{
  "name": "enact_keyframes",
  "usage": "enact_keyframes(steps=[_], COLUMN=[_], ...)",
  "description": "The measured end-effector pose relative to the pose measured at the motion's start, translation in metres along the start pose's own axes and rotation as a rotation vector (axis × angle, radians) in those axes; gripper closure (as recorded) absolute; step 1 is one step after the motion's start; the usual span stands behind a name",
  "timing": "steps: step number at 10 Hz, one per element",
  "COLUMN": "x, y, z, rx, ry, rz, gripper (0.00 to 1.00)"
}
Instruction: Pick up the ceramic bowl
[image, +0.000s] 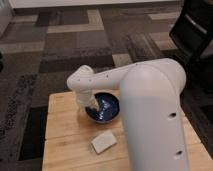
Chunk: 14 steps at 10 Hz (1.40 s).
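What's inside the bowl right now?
The gripper reaches down at the left rim of the bowl. Only pale streaks on dark blue glaze show inside. The arm covers the bowl's right edge.

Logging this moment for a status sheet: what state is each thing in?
Bowl: upright on the table, not lifted.
Gripper: down at the bowl's left rim.
Pale block: lying flat on the table, apart from the bowl.
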Motion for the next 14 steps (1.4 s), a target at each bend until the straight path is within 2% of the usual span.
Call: enact_keyframes(steps=[1, 3, 4, 5, 7, 9, 10, 12, 14], x=[-0.001, -0.003, -0.004, -0.005, -0.009, -0.020, -0.025, -0.026, -0.020], y=[0.001, 0.004, 0.006, 0.006, 0.003, -0.016, -0.027, -0.034, -0.036], z=[0.000, -0.004, -0.007, -0.011, -0.025, -0.064, -0.091, -0.133, -0.155], rx=[0.002, 0.006, 0.009, 0.010, 0.017, 0.048, 0.072, 0.113, 0.142], ry=[-0.004, -0.014, -0.019, -0.026, -0.051, -0.135, -0.200, -0.295, -0.341], rz=[-0.012, -0.029, -0.035, -0.035, -0.017, 0.029, 0.060, 0.086, 0.097], gripper=[0.58, 0.78, 0.92, 0.99, 1.00, 1.00, 1.00, 1.00, 1.00])
